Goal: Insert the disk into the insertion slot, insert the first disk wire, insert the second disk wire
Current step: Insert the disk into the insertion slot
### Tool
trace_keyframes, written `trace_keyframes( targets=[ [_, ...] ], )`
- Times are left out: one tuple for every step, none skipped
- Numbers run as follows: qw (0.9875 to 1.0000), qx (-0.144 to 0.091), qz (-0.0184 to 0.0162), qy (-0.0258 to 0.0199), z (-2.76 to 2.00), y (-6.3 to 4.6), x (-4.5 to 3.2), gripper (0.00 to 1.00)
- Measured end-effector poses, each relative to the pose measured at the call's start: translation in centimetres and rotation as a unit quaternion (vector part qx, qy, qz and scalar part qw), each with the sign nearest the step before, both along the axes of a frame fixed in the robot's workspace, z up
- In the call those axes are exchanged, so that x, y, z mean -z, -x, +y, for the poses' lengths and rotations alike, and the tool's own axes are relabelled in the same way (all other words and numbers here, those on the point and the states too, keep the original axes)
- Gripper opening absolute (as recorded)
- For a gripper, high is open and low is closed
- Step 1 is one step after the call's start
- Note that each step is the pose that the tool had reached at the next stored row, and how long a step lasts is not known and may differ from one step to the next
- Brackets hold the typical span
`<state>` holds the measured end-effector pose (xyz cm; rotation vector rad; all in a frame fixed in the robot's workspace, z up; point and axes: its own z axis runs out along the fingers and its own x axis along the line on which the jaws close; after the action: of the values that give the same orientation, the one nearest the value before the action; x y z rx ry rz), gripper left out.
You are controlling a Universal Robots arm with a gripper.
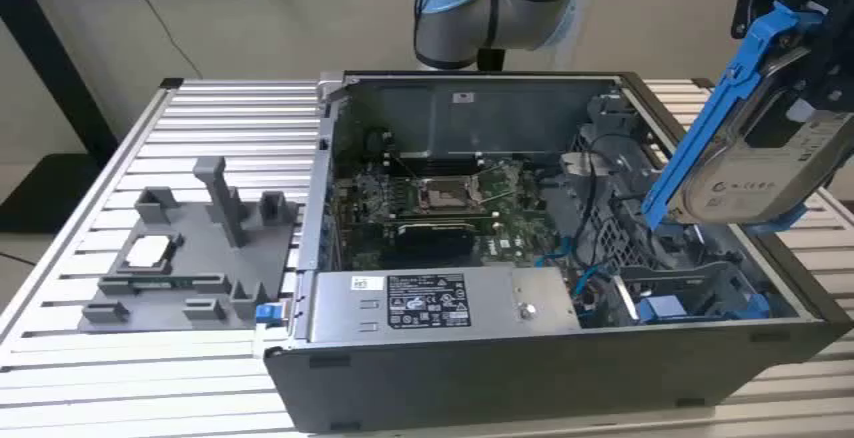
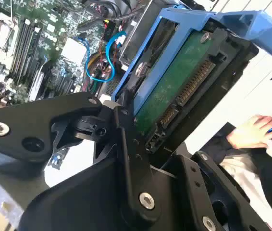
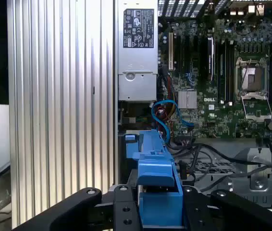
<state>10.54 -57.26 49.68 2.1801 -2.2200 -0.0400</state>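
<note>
The gripper (image 3: 158, 207) is pinching the disk (image 1: 745, 173), its black fingers (image 2: 129, 154) pressing on either side of the blue carrier frame (image 3: 156, 163) close to the drive's connector, and the green circuit board (image 2: 174, 82) is facing the second wrist camera. In the exterior view the disk is hanging in the air over the computer case (image 1: 561, 368), above its wall on the exterior view's right, and is touching nothing inside. It is tilting steeply, its long axis running from high at the exterior view's right down toward the case interior, so the lower end is pointing into the case. Just below that lower end the drive cage (image 1: 687, 293) is sitting in the case's near corner at the exterior view's right. This is probably the insertion slot, and the disk is not yet in it, the two being near but apart. What matters here is that the disk's long axis is slanting down at the cage rather than lying level with it. Farther in, a blue data cable (image 3: 167, 115) is looping loose beside the motherboard (image 1: 441, 203), not touching the disk. Beyond that, the power supply (image 1: 441, 303) is lying along the case's near wall, and a grey fixture tray (image 1: 187, 258) is resting on the slatted table (image 1: 80, 378), right beside the case.
</note>
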Motion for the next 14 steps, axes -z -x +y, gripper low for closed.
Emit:
trace_keyframes(
  targets=[
    [1.0000, 0.000, 0.0000, 0.0000, 0.00, 0.00, 0.00, 0.33],
    [1.0000, 0.000, 0.0000, 0.0000, 0.00, 0.00, 0.00, 0.33],
    [1.0000, 0.000, 0.0000, 0.0000, 0.00, 0.00, 0.00, 0.33],
    [1.0000, 0.000, 0.0000, 0.0000, 0.00, 0.00, 0.00, 0.33],
    [1.0000, 0.000, 0.0000, 0.0000, 0.00, 0.00, 0.00, 0.33],
    [1.0000, 0.000, 0.0000, 0.0001, 0.00, 0.00, 0.00, 0.33],
    [1.0000, 0.000, 0.0000, 0.0000, 0.00, 0.00, 0.02, 0.33],
    [1.0000, 0.000, 0.0000, 0.0000, 0.00, 0.00, 0.04, 0.33],
    [1.0000, 0.000, 0.0000, 0.0000, 0.00, 0.00, 0.06, 0.33],
    [1.0000, 0.000, 0.0000, -0.0001, 0.00, 0.00, 0.10, 0.33],
    [1.0000, 0.000, 0.0000, 0.0000, 0.00, -0.02, 0.14, 0.33],
    [1.0000, 0.000, 0.0000, 0.0000, 0.00, -0.04, 0.19, 0.33],
    [1.0000, 0.000, 0.0000, 0.0001, 0.00, -0.06, 0.26, 0.33],
    [1.0000, 0.000, 0.0000, 0.0001, 0.00, -0.08, 0.34, 0.33]
  ],
)
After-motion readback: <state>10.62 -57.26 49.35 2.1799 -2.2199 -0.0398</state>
